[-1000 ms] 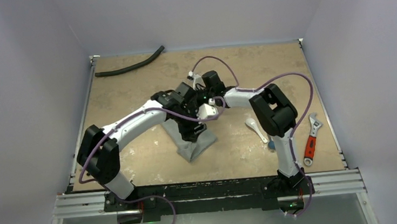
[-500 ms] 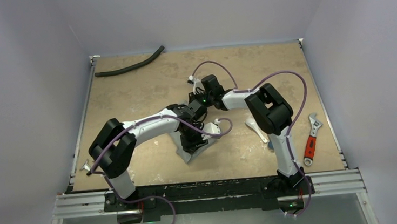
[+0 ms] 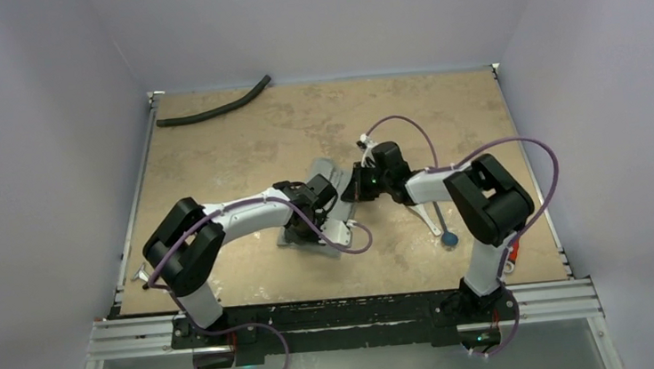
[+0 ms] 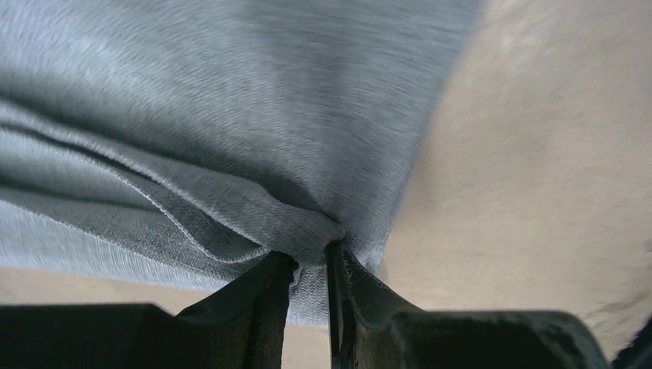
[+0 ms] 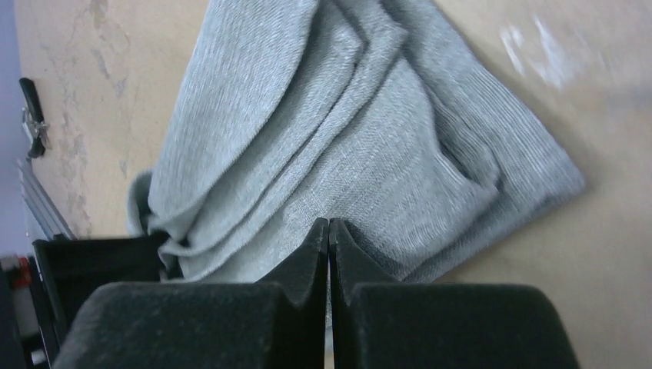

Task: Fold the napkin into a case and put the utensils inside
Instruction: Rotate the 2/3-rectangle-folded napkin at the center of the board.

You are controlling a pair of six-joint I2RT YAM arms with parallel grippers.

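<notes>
Since a second ago both my arms have swung. My left arm has sunk low over the table (image 3: 214, 159) and my right elbow has slid off to the right. The napkin (image 3: 330, 173) has turned and shifted on the table.

Far to the left of the napkin and beyond it, the black hose (image 3: 214, 109) lies where it was. My left gripper (image 4: 310, 260) sits at the napkin's left part. Its fingers have narrowed from a wider stance and pinch a raised fold of the grey cloth, which puckers into the slit between them.

From my right wrist, the napkin lies in several overlapping layers with stepped edges. My right gripper (image 5: 329, 229) has moved to the napkin's right edge. Its pads are pressed together with the tips over the cloth's border, and I cannot tell whether any layer is caught in them.

Right of the napkin, past my right forearm, the white spoon (image 3: 425, 215) lies partly hidden. Just beside it, the blue-ended stick (image 3: 449, 239) shows its round end.
</notes>
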